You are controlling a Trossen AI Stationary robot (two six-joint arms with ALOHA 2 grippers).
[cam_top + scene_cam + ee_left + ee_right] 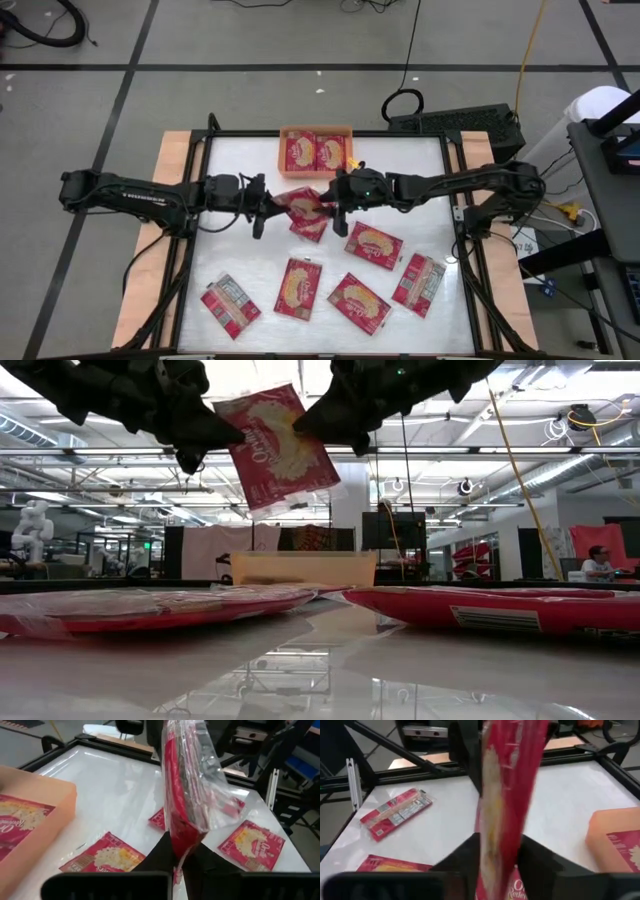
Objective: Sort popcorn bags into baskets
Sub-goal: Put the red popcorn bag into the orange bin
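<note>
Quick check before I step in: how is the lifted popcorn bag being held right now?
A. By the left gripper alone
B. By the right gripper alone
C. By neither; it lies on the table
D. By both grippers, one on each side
A: the low view shows the bag up in the air, pinched by the left gripper alone, and only the left wrist view shows that arm's fingers closed on an edge of it.
</note>
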